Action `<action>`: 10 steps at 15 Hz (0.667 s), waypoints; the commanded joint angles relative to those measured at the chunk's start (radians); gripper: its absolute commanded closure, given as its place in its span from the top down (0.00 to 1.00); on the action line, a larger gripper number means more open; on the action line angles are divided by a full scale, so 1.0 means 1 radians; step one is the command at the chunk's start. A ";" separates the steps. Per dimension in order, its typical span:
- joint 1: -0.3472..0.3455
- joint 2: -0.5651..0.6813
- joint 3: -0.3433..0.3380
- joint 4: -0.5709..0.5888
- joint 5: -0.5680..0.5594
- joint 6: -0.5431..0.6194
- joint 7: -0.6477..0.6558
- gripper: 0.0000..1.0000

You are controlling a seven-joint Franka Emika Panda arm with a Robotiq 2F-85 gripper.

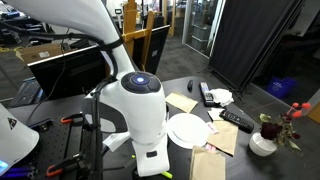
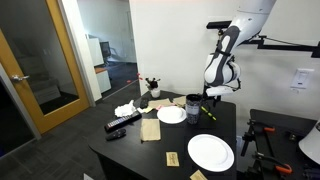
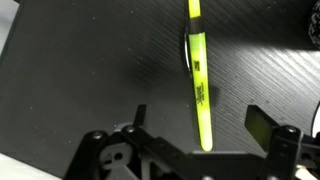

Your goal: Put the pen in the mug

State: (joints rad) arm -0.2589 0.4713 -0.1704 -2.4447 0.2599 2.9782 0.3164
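The pen [image 3: 197, 70] is a slim yellow-green highlighter lying flat on the dark table. In the wrist view it runs between my two fingers. My gripper [image 3: 200, 120] is open and hangs just above it, not touching. In an exterior view the gripper [image 2: 213, 93] [image 2: 211, 109] is over the pen, near the table's far edge. The dark mug [image 2: 192, 108] stands upright just beside the pen. The mug is hidden behind the robot in the exterior view taken from the base side.
Two white plates [image 2: 172, 115] [image 2: 210, 152] lie on the table [image 2: 170, 140]. Black remotes [image 2: 122, 123], brown napkins [image 2: 150, 128], crumpled white tissue [image 2: 125, 109] and a small flower vase [image 2: 153, 90] sit further along. A plate [image 1: 187, 130] and the vase [image 1: 263, 143] also show.
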 commanded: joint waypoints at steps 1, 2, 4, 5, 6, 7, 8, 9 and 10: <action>-0.025 0.036 0.015 0.031 0.028 0.026 -0.035 1.00; -0.028 0.041 0.016 0.036 0.028 0.027 -0.036 1.00; -0.032 0.050 0.018 0.044 0.028 0.026 -0.037 1.00; -0.033 0.053 0.018 0.048 0.028 0.026 -0.037 1.00; -0.033 0.056 0.019 0.050 0.028 0.026 -0.037 0.75; -0.033 0.059 0.019 0.052 0.026 0.028 -0.038 0.74; -0.034 0.061 0.019 0.054 0.026 0.028 -0.038 0.66; -0.036 0.063 0.020 0.056 0.026 0.028 -0.039 0.59; -0.038 0.065 0.021 0.057 0.026 0.028 -0.040 0.49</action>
State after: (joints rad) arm -0.2771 0.5224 -0.1671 -2.3995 0.2599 2.9791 0.3160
